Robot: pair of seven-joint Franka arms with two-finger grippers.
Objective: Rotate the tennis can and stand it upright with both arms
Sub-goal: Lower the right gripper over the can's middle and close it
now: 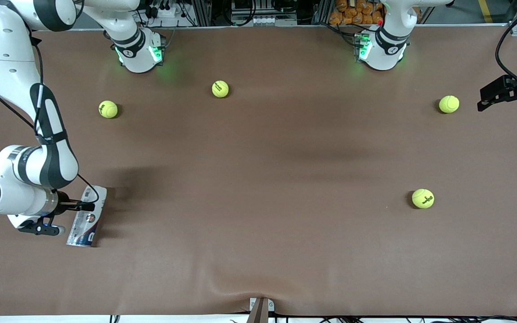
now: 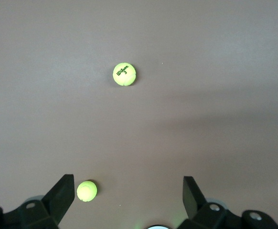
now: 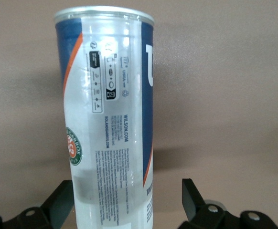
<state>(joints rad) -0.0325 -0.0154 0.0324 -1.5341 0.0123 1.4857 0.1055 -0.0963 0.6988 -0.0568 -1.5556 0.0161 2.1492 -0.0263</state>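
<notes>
The right gripper, fingers spread, straddles the Wilson tennis can lying lengthwise at lower left of the frame; left gripper, also spread, waits upper right.

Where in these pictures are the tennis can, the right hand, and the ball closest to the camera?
tennis can [image 3: 108,119]: right wrist view, on the label at mid-body.
right hand [image 1: 67,217]: front view, midway between its fingertips, beside the can.
tennis ball [image 1: 422,198]: front view, centre of the ball.
</notes>
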